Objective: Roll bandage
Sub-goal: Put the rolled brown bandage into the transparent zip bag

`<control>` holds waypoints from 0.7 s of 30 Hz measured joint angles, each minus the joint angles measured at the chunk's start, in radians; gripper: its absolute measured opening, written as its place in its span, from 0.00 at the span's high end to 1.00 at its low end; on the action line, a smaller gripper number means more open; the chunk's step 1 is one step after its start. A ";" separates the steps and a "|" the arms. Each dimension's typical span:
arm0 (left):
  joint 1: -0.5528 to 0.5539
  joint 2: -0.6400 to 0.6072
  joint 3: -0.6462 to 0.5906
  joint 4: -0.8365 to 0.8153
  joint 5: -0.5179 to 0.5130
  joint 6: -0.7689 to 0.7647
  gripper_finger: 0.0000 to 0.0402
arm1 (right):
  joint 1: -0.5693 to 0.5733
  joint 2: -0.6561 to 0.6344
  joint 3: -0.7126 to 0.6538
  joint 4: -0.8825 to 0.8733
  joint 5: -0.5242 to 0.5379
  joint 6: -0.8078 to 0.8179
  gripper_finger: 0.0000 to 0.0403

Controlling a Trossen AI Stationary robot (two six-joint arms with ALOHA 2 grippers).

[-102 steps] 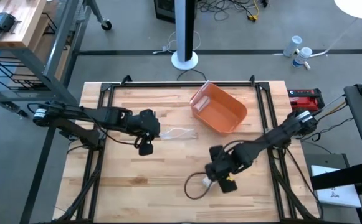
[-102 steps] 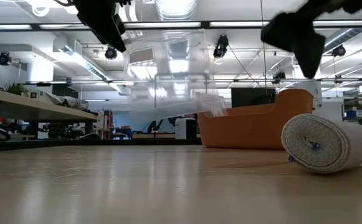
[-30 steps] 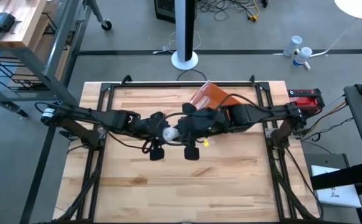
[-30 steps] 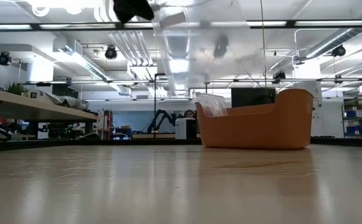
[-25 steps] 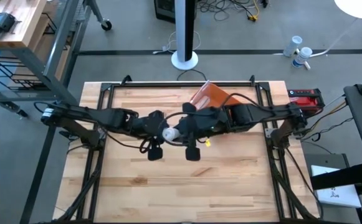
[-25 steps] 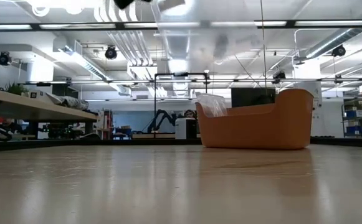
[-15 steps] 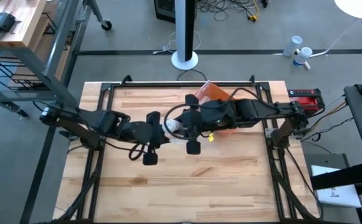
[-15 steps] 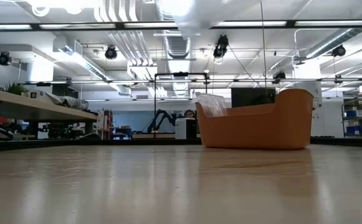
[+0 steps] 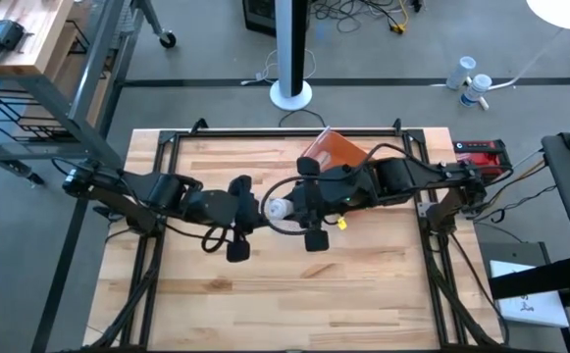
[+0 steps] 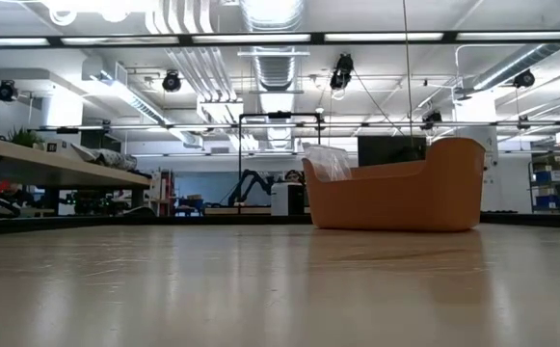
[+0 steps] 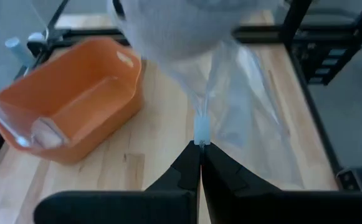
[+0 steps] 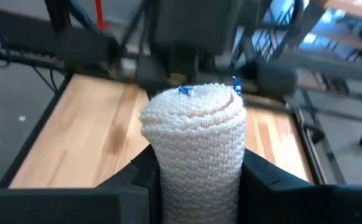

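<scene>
Setting: workshop with ceiling strip lights and benches behind; a wooden table (image 9: 265,294) in a black frame, both arms meeting above its middle. The low view shows only bare tabletop and the orange bin (image 10: 395,188); both grippers are lifted out of that view.

Item 1, right gripper (image 12: 196,171): part-closed, fingers clamped on either side of the rolled bandage (image 12: 196,130), which stands up between them. In the high view the roll's pale end (image 9: 278,208) points toward the left gripper, held in the air just ahead of the right gripper's fingers.

Item 2, left gripper (image 11: 199,155): closed fully, pinching the edge of a clear plastic bag (image 11: 243,106) that hangs open ahead of its tips. The bandage roll shows blurred just beyond the bag, close to its mouth.

Change noted: a few seconds ago the roll lay on the table near the front right, under the right gripper; it has since been lifted and carried to the centre, and over the last second the two grippers have shifted slightly, the left drawing back a little. Judgement: rolling looks complete, and the work in hand is bagging the roll.

Condition of bandage: cream, ribbed elastic weave, wound tight in an even spiral, with two small blue marks, perhaps clips, on its end face.
</scene>
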 joint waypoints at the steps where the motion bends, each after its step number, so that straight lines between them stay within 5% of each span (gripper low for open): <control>1: 0.000 -0.001 0.004 0.009 0.000 0.000 1.00 | 0.000 0.000 0.000 0.004 -0.001 0.010 0.71; 12: 0.015 -0.003 -0.009 0.041 -0.002 -0.034 1.00 | 0.001 0.000 0.014 0.090 -0.128 0.190 0.71; 21: 0.015 -0.003 -0.017 0.193 -0.011 -0.024 1.00 | 0.015 0.007 -0.021 0.183 -0.080 0.229 0.71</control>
